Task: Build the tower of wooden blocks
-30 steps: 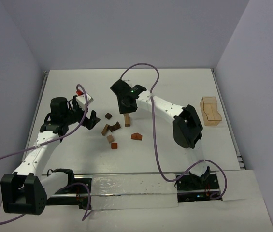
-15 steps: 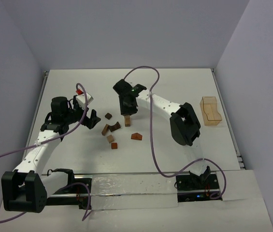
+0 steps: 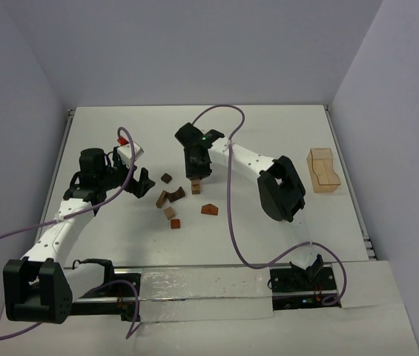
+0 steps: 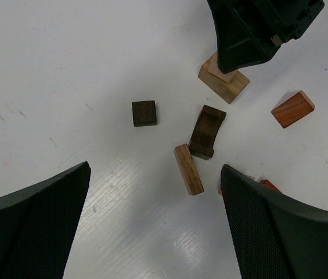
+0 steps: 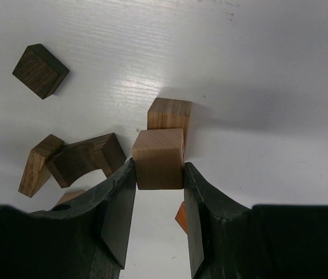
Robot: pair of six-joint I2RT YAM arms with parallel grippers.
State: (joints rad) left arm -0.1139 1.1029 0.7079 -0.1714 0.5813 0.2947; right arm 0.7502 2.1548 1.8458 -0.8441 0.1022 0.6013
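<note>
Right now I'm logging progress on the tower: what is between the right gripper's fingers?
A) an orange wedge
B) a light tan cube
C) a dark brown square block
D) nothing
B: the right wrist view shows the right gripper clamped on a light tan cube, while the dark square block lies apart, untouched.

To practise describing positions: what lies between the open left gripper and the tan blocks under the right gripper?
Two loose blocks: a tan plank nearer the left gripper, then a dark arch nearer the tan blocks. Top and left wrist views show it.
</note>
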